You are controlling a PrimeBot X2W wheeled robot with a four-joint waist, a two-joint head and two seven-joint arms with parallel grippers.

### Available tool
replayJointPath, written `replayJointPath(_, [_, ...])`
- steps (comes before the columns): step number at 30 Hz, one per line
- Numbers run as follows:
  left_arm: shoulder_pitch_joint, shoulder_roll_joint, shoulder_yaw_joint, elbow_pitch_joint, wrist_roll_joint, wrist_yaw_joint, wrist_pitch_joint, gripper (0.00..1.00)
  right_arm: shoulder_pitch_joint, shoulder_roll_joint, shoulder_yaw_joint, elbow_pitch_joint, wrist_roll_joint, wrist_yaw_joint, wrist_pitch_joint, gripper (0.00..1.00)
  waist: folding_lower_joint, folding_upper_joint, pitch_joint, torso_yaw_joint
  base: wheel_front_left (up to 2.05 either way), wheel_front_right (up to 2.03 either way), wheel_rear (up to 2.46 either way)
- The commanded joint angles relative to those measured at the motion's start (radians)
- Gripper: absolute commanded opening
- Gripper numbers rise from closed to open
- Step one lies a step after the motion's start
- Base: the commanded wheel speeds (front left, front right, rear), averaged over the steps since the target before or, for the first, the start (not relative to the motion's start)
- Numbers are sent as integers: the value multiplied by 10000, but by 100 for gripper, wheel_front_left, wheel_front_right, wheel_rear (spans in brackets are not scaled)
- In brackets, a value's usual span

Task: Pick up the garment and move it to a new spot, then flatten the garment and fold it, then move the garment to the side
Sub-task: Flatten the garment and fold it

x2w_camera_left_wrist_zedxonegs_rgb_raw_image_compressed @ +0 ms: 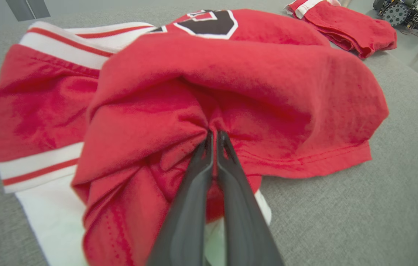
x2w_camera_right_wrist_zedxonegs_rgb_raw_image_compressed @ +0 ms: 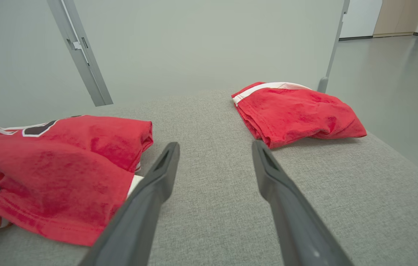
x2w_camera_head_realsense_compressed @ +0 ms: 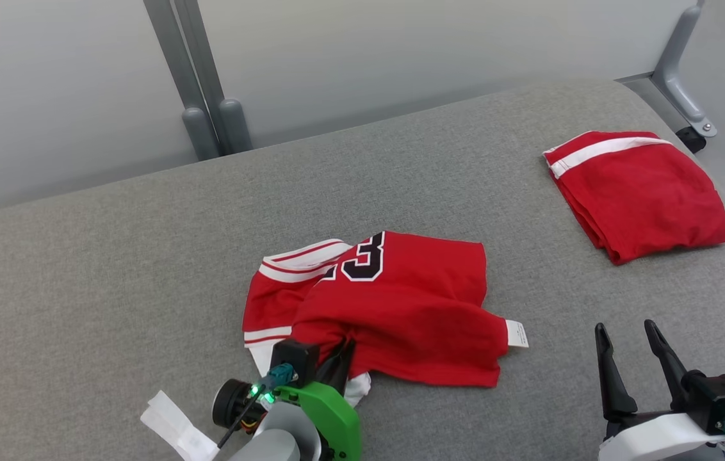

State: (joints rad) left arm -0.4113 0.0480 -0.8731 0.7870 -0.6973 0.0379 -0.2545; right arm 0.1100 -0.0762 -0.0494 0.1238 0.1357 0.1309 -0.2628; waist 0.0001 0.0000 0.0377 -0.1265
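The garment (x2w_camera_head_realsense_compressed: 394,307) is a crumpled red jersey with white-and-red striped trim and a black number, lying in the middle of the grey padded surface (x2w_camera_head_realsense_compressed: 145,256). My left gripper (x2w_camera_head_realsense_compressed: 342,353) is at its near edge, shut on a bunched fold of the red fabric. In the left wrist view the two dark fingers (x2w_camera_left_wrist_zedxonegs_rgb_raw_image_compressed: 214,135) meet with cloth of the garment (x2w_camera_left_wrist_zedxonegs_rgb_raw_image_compressed: 249,74) pinched at their tips. My right gripper (x2w_camera_head_realsense_compressed: 625,325) stands open at the lower right, empty, apart from the garment (x2w_camera_right_wrist_zedxonegs_rgb_raw_image_compressed: 65,159). Its tips (x2w_camera_right_wrist_zedxonegs_rgb_raw_image_compressed: 215,145) hover over bare surface.
A second red garment (x2w_camera_head_realsense_compressed: 638,192), folded, lies at the far right near the surface's edge, also visible as a folded red pile (x2w_camera_right_wrist_zedxonegs_rgb_raw_image_compressed: 297,111). Grey posts (x2w_camera_head_realsense_compressed: 209,121) stand behind the surface. A white strip (x2w_camera_head_realsense_compressed: 177,426) lies by my left wrist. A frame leg (x2w_camera_head_realsense_compressed: 683,83) stands at back right.
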Motion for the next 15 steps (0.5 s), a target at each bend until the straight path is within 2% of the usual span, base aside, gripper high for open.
replayJointPath(1, [-236, 46, -63, 35, -137, -41, -37, 0, -133, -3, 44, 12, 63, -1, -28, 100, -1, 0, -22, 4, 0, 0, 0])
replayJointPath(6, [-238, 82, 62, -634, -204, -178, -109, 0, 55, -23, -60, -20, 126, -1, -28, 100, -1, 0, -143, 120, 0, 0, 0])
replayJointPath(9, [271, 503, 353, -1607, -468, -376, -108, 0, 272, -23, -247, -76, 158, -1, -28, 100, -1, 0, -231, 303, 0, 0, 0])
replayJointPath(11, [772, 1026, 572, -2629, -927, -476, 224, 0, 418, -17, -362, -85, 141, -1, -28, 100, -1, 0, -302, 430, 0, 0, 0])
replayJointPath(12, [999, 1452, 757, -3300, -1114, -383, 494, 0, 481, -9, -408, -90, 147, -1, -28, 100, -1, 0, -334, 505, 0, 0, 0])
replayJointPath(15, [1872, 3074, 1459, -5258, -1735, 189, 1396, 0, 593, 54, -481, -95, 242, -1, -28, 100, -1, 0, -372, 763, 0, 0, 0])
